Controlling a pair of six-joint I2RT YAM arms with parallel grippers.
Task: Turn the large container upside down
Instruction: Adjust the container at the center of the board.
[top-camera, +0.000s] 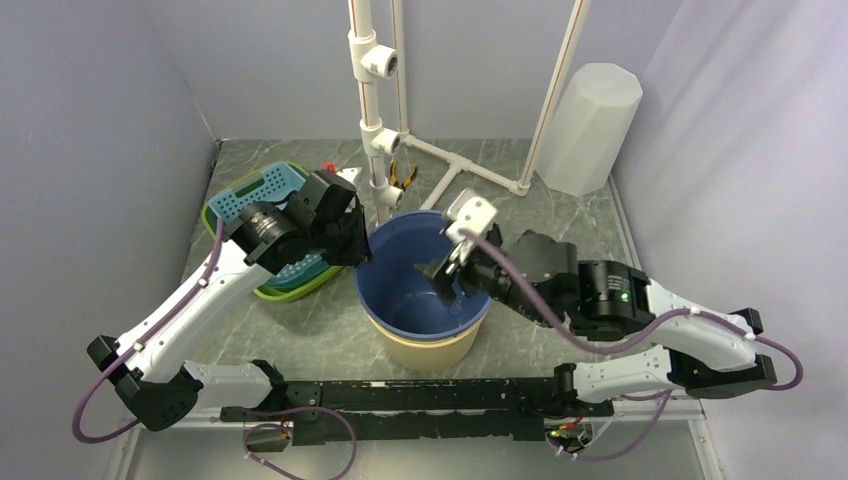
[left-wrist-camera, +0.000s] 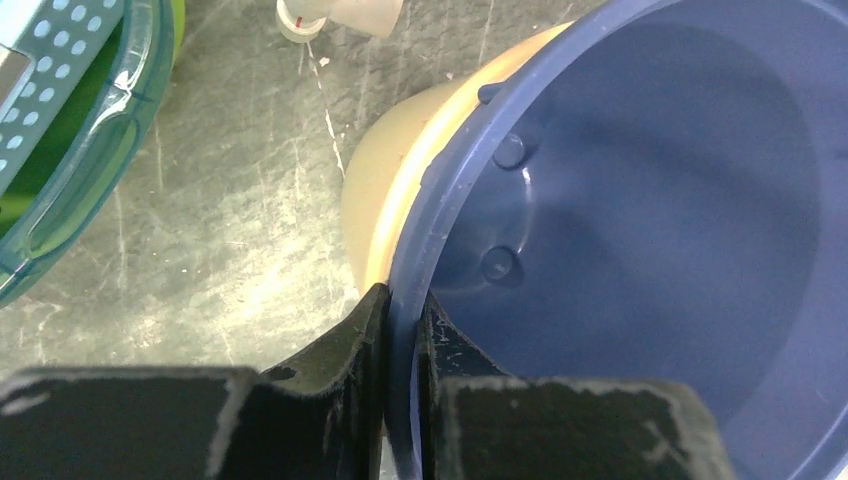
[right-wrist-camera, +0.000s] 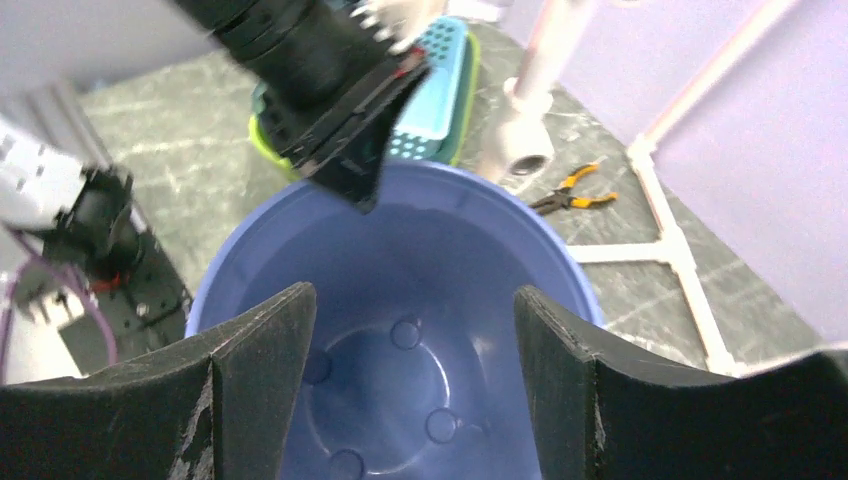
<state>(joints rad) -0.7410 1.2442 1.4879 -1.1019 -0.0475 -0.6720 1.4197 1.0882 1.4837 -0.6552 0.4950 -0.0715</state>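
Note:
The large container (top-camera: 425, 290) is a blue bucket standing mouth up, nested in a beige pot (top-camera: 432, 350) at the table's middle. My left gripper (top-camera: 362, 255) is shut on its left rim. In the left wrist view one finger lies outside the blue wall (left-wrist-camera: 650, 200) and one inside, and the left gripper (left-wrist-camera: 403, 300) pinches that rim beside the beige pot (left-wrist-camera: 385, 170). My right gripper (top-camera: 447, 280) hangs open over the bucket's right side. The right wrist view looks between the spread fingers of the right gripper (right-wrist-camera: 412, 300) down into the empty blue container (right-wrist-camera: 420, 250), with the left gripper (right-wrist-camera: 365, 195) at its far rim.
Stacked green and teal baskets (top-camera: 262, 200) sit left of the bucket, close behind the left arm. A white pipe frame (top-camera: 375, 130) rises just behind the bucket, with orange-handled pliers (top-camera: 403, 175) at its foot. A translucent white bin (top-camera: 590, 125) stands at the back right.

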